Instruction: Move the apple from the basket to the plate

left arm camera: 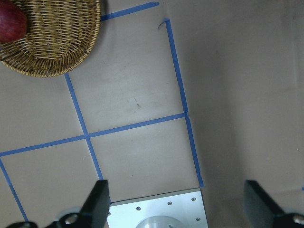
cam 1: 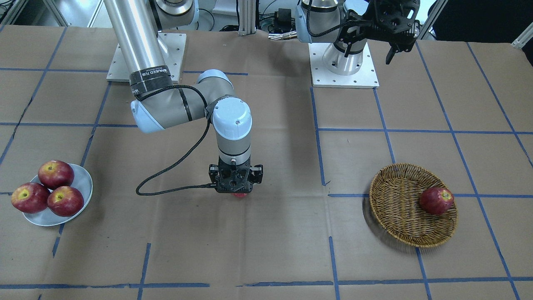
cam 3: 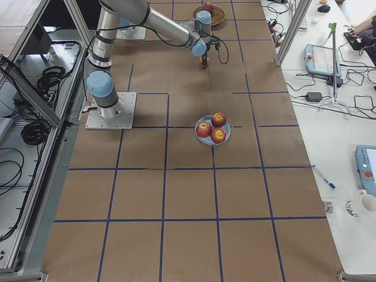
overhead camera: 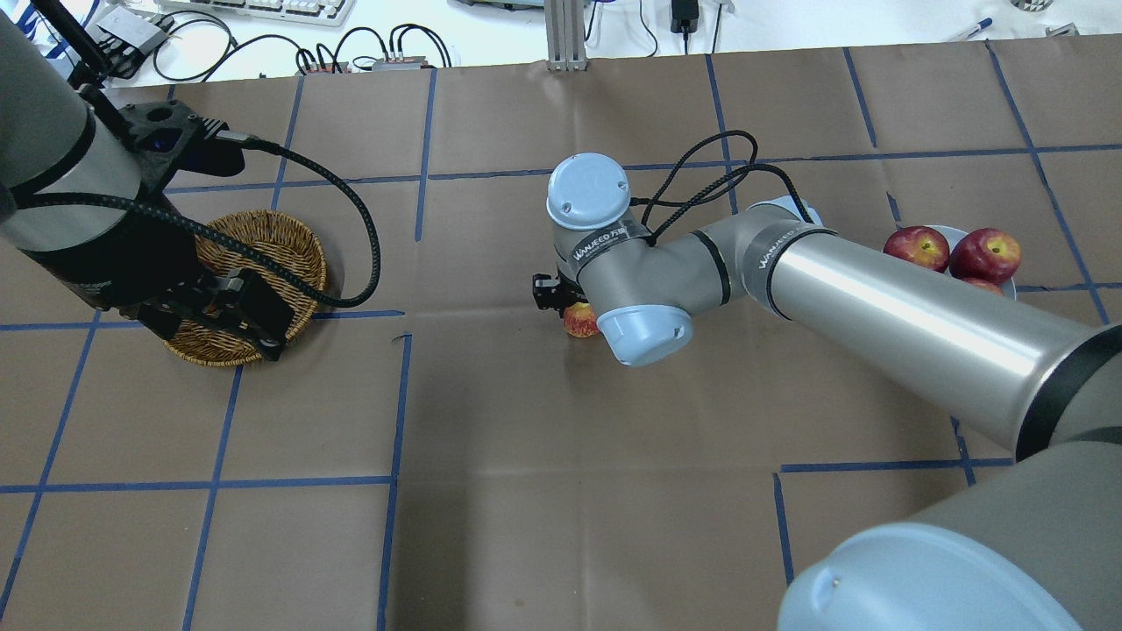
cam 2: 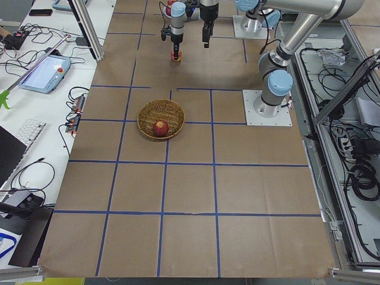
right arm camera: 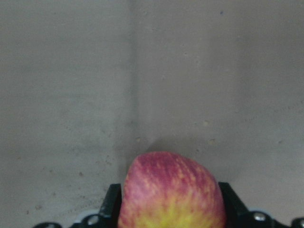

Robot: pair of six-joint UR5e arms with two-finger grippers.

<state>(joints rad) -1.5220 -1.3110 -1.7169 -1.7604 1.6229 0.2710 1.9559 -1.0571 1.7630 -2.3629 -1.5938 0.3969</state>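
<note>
The brown table [overhead camera: 561, 526] is crossed by blue tape lines [overhead camera: 396, 412]. The right arm [overhead camera: 877, 307] reaches in from the near right to the middle, its wrist pointing down. Under the wrist the right gripper [overhead camera: 561, 305] is mostly hidden. The apple [overhead camera: 579, 321], pinkish with yellow streaks, shows right at it, but whether the jaws touch it cannot be told here. On the far right the plate [overhead camera: 952, 231] holds three red apples [overhead camera: 918, 246], one of them half hidden by the arm. On the left the basket [overhead camera: 280, 250] lies partly under the left arm [overhead camera: 61, 193] and the left gripper [overhead camera: 250, 320], whose jaws cannot be judged.
</note>
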